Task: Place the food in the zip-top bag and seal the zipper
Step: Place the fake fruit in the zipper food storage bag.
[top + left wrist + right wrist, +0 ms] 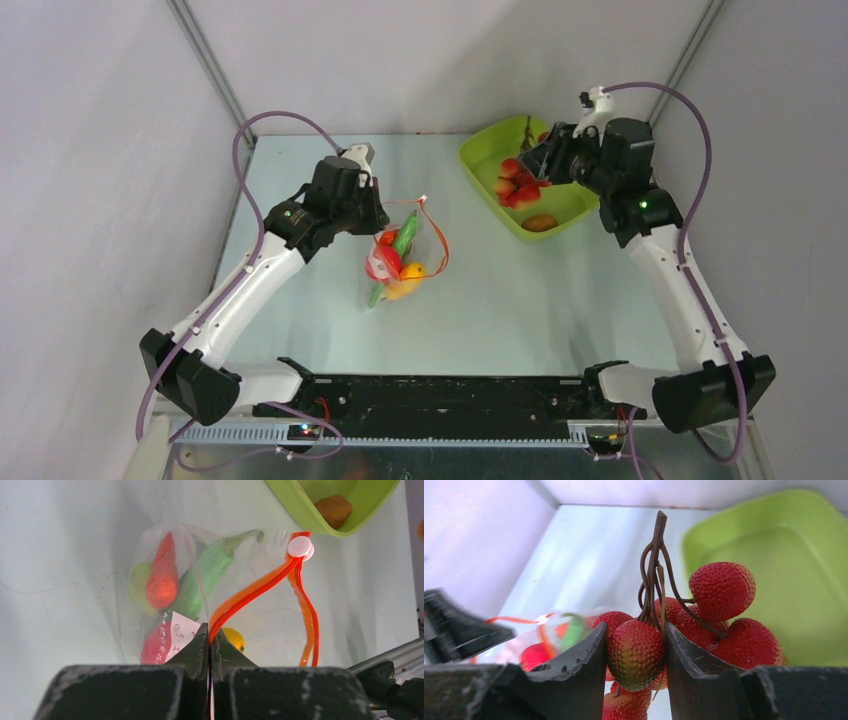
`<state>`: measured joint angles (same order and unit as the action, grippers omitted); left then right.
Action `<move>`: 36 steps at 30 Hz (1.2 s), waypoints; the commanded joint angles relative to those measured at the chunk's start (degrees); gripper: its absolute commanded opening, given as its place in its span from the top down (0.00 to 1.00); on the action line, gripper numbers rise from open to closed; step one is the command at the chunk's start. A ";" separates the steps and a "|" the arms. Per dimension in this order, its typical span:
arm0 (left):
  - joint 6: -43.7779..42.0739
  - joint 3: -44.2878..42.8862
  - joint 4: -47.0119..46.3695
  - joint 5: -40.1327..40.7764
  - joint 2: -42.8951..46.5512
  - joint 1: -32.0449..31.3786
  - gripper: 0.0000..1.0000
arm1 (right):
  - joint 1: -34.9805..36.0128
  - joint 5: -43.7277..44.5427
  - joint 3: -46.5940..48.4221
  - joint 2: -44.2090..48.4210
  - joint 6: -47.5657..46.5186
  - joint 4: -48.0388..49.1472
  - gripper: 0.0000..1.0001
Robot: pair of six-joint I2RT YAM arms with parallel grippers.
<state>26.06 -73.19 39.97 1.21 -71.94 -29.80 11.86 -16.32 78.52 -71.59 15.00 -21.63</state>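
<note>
3 grey walls [100,150], pale table [520,300]; left tool [209,635] pinches zipper [250,592], right tool [636,645] grips red fruit bunch.

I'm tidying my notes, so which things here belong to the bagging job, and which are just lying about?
Job: zip-top bag, zipper pinched by left tool, red fruit bunch in right tool, carrot and green bean bagged, potato waiting.
Lying about: green tray, purple cables.

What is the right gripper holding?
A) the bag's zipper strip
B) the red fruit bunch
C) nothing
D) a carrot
B: the right wrist view shows the right gripper clamped on one fruit of the red bunch, above the lime-green tray.
</note>
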 commanded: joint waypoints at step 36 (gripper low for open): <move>2.54 0.78 -4.41 -9.29 2.15 0.16 0.96 | 34.56 9.96 -12.22 -8.07 8.72 18.10 1.00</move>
<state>27.59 -72.84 38.54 -5.45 -71.88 -29.80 45.60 -15.40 65.76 -79.20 24.62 -3.55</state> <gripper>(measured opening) 0.037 0.447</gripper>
